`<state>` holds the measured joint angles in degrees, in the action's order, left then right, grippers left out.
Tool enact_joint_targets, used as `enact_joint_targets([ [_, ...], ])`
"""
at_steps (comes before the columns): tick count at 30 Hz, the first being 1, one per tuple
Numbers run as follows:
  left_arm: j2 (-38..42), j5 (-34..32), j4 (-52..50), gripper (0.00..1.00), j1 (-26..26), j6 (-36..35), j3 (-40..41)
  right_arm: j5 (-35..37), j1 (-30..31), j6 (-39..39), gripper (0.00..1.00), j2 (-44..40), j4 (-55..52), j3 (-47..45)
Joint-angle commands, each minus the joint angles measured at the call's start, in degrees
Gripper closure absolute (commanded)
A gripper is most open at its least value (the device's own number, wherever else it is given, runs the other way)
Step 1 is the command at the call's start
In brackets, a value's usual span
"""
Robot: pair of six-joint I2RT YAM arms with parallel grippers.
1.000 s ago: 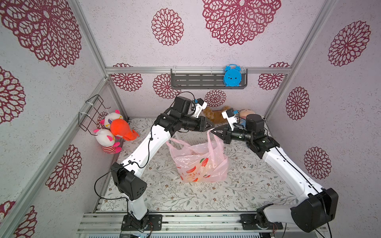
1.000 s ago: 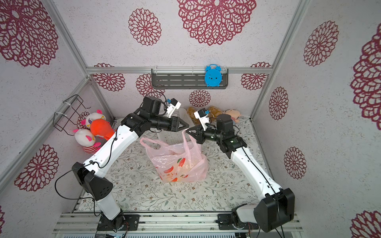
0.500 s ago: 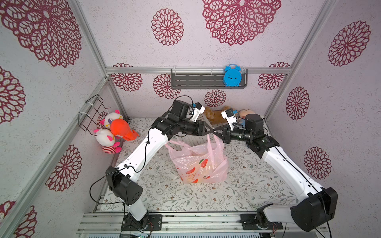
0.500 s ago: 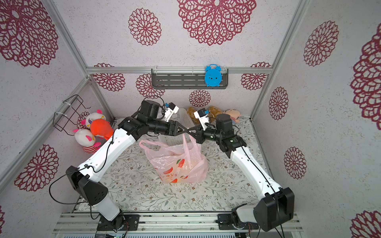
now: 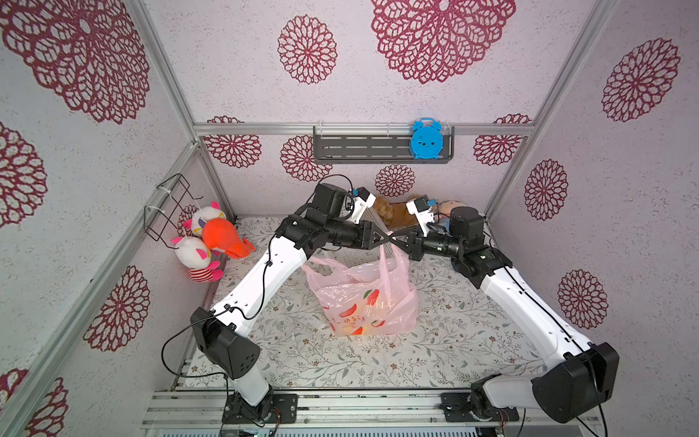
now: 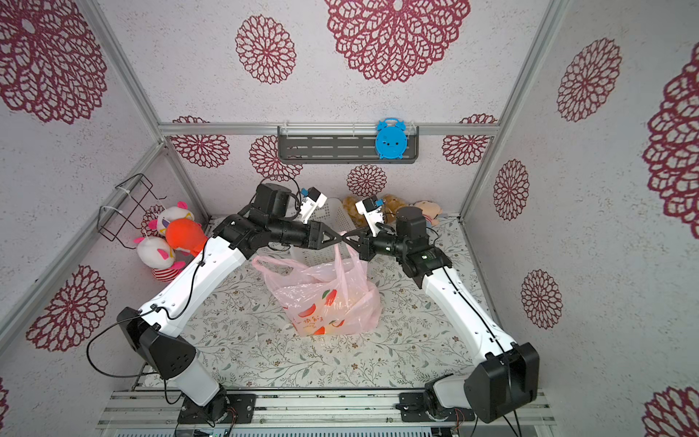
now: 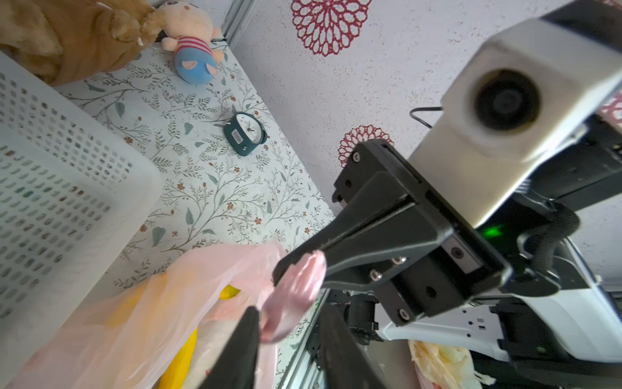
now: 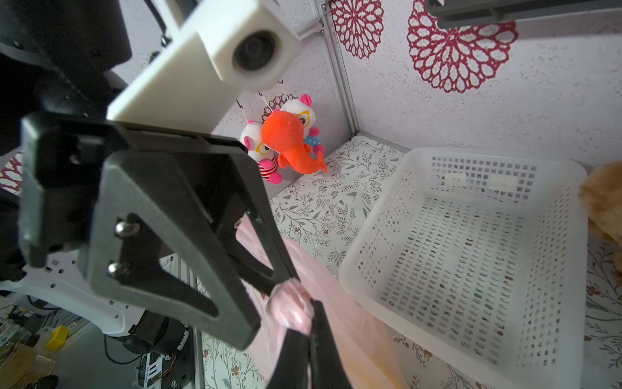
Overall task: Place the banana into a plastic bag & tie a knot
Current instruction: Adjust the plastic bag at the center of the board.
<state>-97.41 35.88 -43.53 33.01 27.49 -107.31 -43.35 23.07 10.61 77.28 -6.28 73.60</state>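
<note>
The plastic bag (image 5: 365,302) stands mid-bench (image 5: 340,363), with the banana (image 7: 181,357) inside. Its raised handle (image 7: 296,286) runs straight up into the right arm's fingers (image 7: 356,235), which are clamped on it. The left arm's fingers (image 7: 242,340), narrowly parted, straddle the same strip just beside them. The other handle (image 5: 321,265) droops toward the bench's left edge.

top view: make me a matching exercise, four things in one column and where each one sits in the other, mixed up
Things
1. blue clock
2. orange plush toy
3. pink bag
4. white basket

Places
a. in the middle, handle pinched by the right gripper
b. on the grey wall shelf
c. beside the wire rack on a side wall
d. on the table, behind the bag

Pairs: 1-b, 2-c, 3-a, 4-d
</note>
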Motion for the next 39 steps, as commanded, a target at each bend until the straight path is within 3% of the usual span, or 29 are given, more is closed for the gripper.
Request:
enact_joint_targets([
  [1, -1.2, 1.0, 2.2, 0.86, 0.5, 0.4, -2.2, -0.8, 0.4, 0.1, 1.00, -0.2, 1.3, 1.2],
  [3, -1.2, 0.6, 3.3, 0.98, 0.5, 1.2, -2.2, -0.4, 0.4, -0.4, 1.00, -0.5, 1.1, 0.9],
  [5, -1.0, 0.0, 4.0, 1.00, 0.5, 2.0, -2.0, 0.3, 0.4, -1.0, 1.00, -0.9, 0.6, 0.5],
  [7, -0.6, -0.6, 4.8, 1.00, 0.5, 2.7, -1.4, 1.8, 0.4, -1.9, 0.89, -1.4, -0.3, 0.2],
  [10, 0.4, -2.6, 5.6, 1.00, 0.5, 4.1, 0.1, 6.3, 0.2, -3.2, 0.59, -3.6, -0.7, -1.8],
  [14, 0.9, -4.7, 7.6, 1.00, 0.5, 6.8, 1.4, 12.9, 0.3, -3.1, 0.08, -8.8, 5.7, -9.1],
  [15, 0.9, -5.0, 8.2, 1.00, 0.6, 7.5, 1.7, 13.9, 0.3, -2.7, 0.02, -9.9, 7.7, -11.1],
  [19, 1.2, -6.4, 10.0, 1.00, 0.6, 9.4, 2.4, 20.0, 2.3, -3.4, 0.02, -13.2, 16.7, -19.2],
  [25, 2.0, -7.6, 11.1, 1.00, 0.8, 11.2, 2.7, 34.1, 10.1, -11.7, 0.01, -13.3, 25.8, -25.5],
  [32, 2.7, -8.2, 11.2, 1.00, 1.2, 12.0, 2.2, 42.0, 15.6, -17.9, 0.02, -11.2, 29.4, -26.1],
  [39, 2.8, -8.2, 10.5, 1.00, 1.6, 11.9, 1.1, 46.2, 15.9, -19.6, 0.03, -11.6, 32.3, -26.7],
])
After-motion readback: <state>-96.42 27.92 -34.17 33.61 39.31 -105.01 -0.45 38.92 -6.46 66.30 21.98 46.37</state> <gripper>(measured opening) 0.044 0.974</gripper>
